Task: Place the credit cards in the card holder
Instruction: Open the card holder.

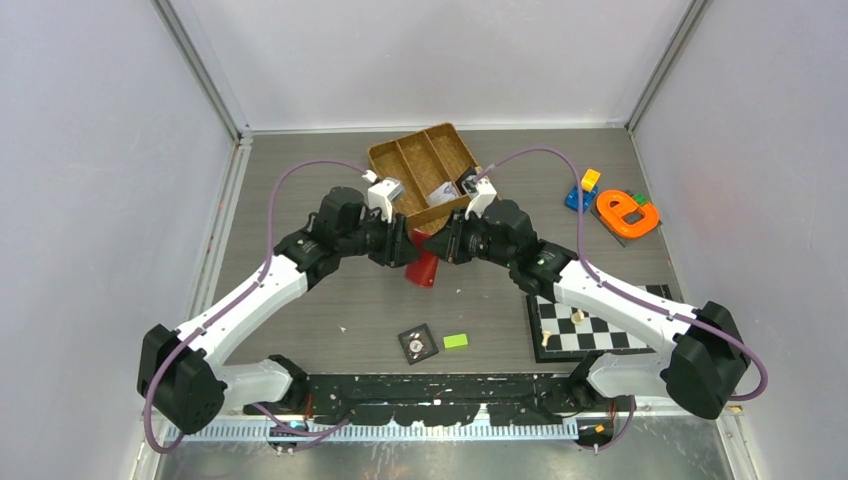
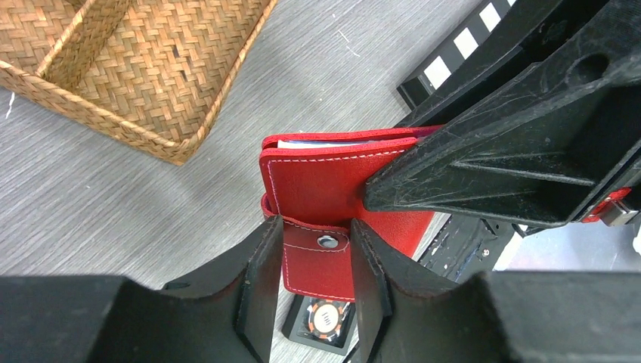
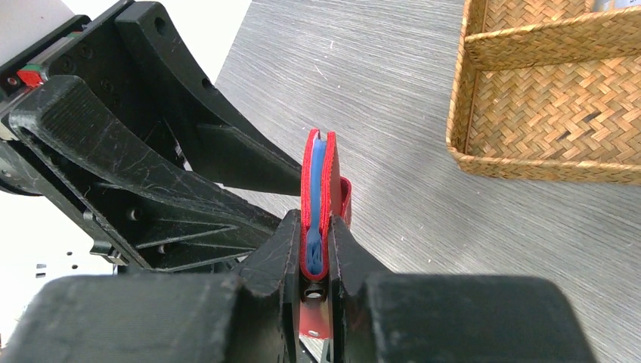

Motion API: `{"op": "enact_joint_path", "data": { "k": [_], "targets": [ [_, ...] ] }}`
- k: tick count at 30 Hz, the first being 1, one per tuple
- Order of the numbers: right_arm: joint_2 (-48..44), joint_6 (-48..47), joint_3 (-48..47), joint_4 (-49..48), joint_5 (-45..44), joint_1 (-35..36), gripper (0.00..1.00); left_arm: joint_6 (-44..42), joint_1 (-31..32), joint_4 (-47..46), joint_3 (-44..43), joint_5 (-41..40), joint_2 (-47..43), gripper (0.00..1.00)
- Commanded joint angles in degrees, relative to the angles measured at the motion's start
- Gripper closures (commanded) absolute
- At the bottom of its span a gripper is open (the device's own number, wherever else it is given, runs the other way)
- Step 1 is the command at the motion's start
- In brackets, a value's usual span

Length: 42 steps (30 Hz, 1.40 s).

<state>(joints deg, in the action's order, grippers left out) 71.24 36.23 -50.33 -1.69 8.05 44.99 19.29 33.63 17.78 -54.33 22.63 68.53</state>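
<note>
the right hand (image 3: 311, 231) is clamped on the side edge of the card holder (image 3: 331, 170), holding the red wallet on edge, clear of the counter (image 3: 393, 98) by the look of it, with its mouth turned up, likely so the other arm can work on it. the left hand (image 2: 316, 236) meets it from the 9 o'clock side, its two fingers (image 2: 261, 280) flanking the snap tab (image 2: 317, 261) (close against its edges, though whether they actually press it i cannot tell), which reads as a move to take or fasten the tab. a pale blue layer (image 3: 318, 178) shows between the red leaves; pocket lining or a credit card, i cannot say. from the top view the wallet hangs mid-counter, the woven tray (image 1: 372, 153) at 12 o'clock from it with a light flat thing (image 1: 440, 191) inside, perhaps a card left to load, and the black tile (image 1: 417, 343) at 6 o'clock.
</note>
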Motion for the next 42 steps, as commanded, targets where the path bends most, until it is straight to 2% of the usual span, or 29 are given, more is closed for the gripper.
{"op": "enact_joint_path", "data": {
  "k": [1,15,30,35,42],
  "targets": [
    [-2.19,-0.59,-0.69,-5.05,1.24,0.26,0.99,-0.39,0.08,0.87,-1.02,-2.94,0.43,0.62],
    [-1.40,-3.25,-1.16,-2.43,-2.30,0.36,1.00,-1.14,0.10,5.50,-3.07,-7.28,2.65,0.68],
    [-0.83,-4.33,-0.83,-1.78,-4.04,0.36,0.99,-0.58,0.10,5.10,-3.11,-4.43,4.34,0.86],
    [-1.27,-4.41,-0.50,-1.57,-4.96,0.36,0.99,-0.48,0.12,5.67,-3.66,-4.18,5.40,0.99],
    [-1.67,-4.84,-0.21,-1.08,-5.64,0.36,1.00,-0.39,0.05,6.16,-3.73,-4.83,5.65,1.00]
  ]
}}
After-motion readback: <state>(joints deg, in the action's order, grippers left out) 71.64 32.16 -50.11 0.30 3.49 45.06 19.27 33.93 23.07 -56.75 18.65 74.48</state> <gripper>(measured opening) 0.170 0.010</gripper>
